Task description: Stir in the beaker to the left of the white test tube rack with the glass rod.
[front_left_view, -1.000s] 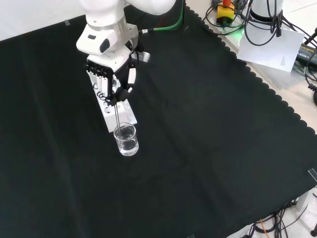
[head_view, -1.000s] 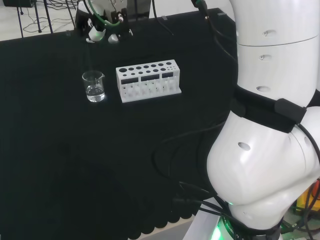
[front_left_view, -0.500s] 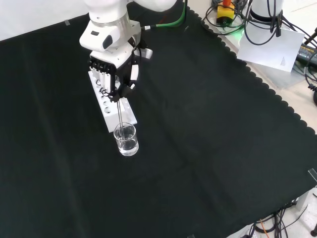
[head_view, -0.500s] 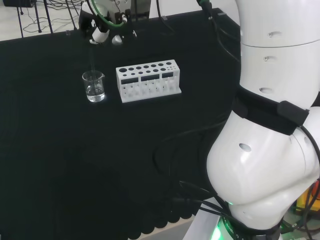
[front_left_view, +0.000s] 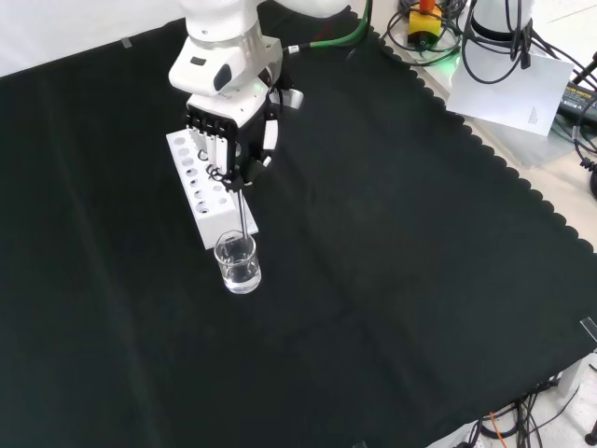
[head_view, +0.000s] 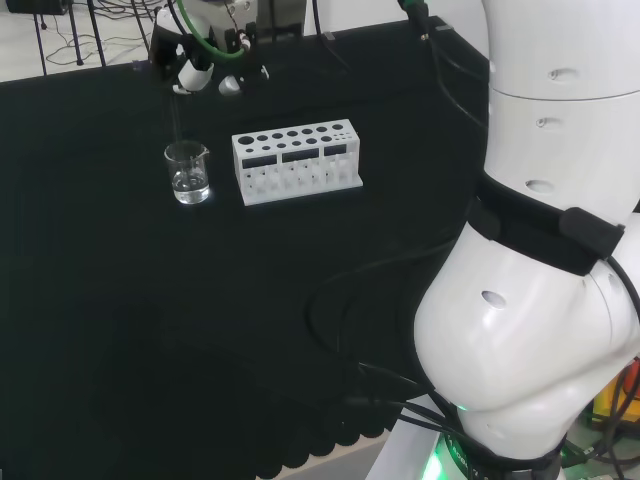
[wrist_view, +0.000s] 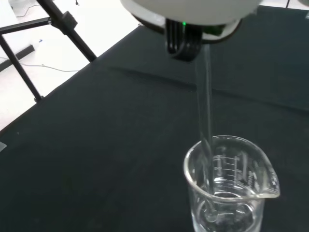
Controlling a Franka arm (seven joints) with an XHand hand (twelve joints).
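One hand (front_left_view: 229, 149), upper left of centre in the front view, has its fingers curled round the top of the rod (front_left_view: 243, 210), which slants down from it into the beaker (front_left_view: 237, 263) just below. Close up in the wrist view, the rod (wrist_view: 206, 111) passes inside the rim of the beaker (wrist_view: 227, 193), its tip low in a little clear liquid. Left of centre in the head view, the beaker (head_view: 188, 172) stands on the surface (head_view: 120, 300) just left of the white rack (head_view: 295, 161).
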